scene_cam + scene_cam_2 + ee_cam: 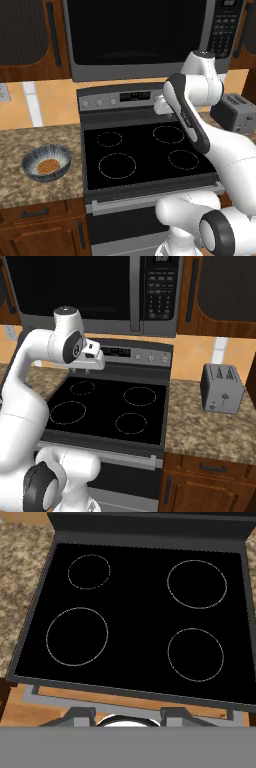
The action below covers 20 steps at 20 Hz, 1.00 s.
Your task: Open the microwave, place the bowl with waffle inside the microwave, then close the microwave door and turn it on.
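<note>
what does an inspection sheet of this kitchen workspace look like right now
surface: speckled stone counter on both sides of a black stovetop with four burner rings, nothing on the rings
job's things: bowl on the counter left of the stove, waffle lying in it; microwave above the stove, microwave door closed
clutter: silver toaster on the right counter
grippers: gripper above the stovetop, pointing down at it, holding nothing; opening cannot be told
cables: nothing seen
surroundings: brown wood cabinets beside the microwave and under the counter, tan tiled wall
</note>
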Tool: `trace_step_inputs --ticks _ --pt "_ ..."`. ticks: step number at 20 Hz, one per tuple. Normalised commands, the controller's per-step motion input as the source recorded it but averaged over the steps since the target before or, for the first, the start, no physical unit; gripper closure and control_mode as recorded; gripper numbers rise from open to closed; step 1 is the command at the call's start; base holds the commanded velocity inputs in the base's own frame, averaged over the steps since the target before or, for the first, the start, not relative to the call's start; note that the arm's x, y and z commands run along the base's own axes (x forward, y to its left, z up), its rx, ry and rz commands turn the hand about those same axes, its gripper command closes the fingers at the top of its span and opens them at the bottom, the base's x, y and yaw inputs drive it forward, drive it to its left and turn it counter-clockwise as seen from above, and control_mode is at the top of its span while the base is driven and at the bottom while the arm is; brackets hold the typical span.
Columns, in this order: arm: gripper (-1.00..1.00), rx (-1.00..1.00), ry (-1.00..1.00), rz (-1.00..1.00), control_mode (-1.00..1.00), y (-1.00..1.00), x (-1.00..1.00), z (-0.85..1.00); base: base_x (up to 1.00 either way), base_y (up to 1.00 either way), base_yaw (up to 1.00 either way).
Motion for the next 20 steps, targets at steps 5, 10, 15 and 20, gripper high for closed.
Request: trace_step_inputs --ticks 5,10,15,20 --pt "-1.00 0.00 -0.15 0.00 -1.00 -0.06 -0.26 0.00 0.00 0.00 0.00" --pt "-1.00 0.07 -0.55 -0.11 -1.00 -0.43 -0.39 0.66 0.00 0.00 0.00" --pt "-1.00 0.11 -0.49 -0.21 -1.00 -0.68 0.00 1.00 0.00 0.00 0.00" --pt "-1.00 0.11 -0.20 -0.22 -1.00 -0.78 0.44 1.00 0.00 0.00 0.00"
